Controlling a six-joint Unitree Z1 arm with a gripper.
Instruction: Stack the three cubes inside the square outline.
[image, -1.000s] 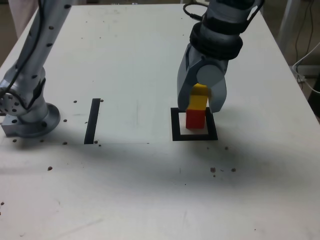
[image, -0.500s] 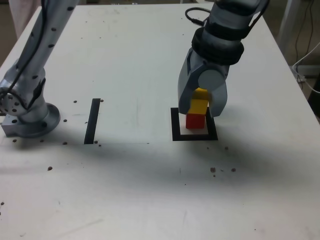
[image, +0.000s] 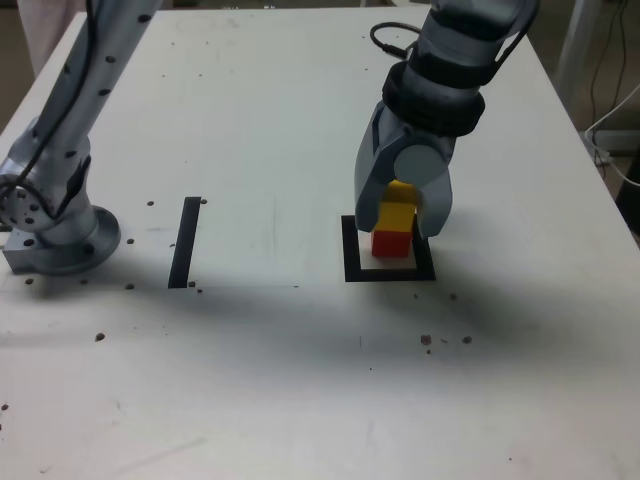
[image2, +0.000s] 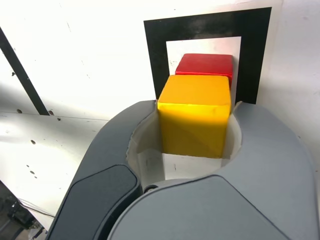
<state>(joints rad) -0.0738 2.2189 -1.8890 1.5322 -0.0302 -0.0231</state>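
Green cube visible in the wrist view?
No, only the yellow cube and the red cube show there, by the square outline.

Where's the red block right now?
In the exterior view, the red block sits right of centre, inside the black square outline, directly below the yellow block.

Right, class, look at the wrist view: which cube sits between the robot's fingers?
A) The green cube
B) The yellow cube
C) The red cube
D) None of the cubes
B: the yellow cube sits between the two fingers, while the red cube shows beyond it, inside the black square outline.
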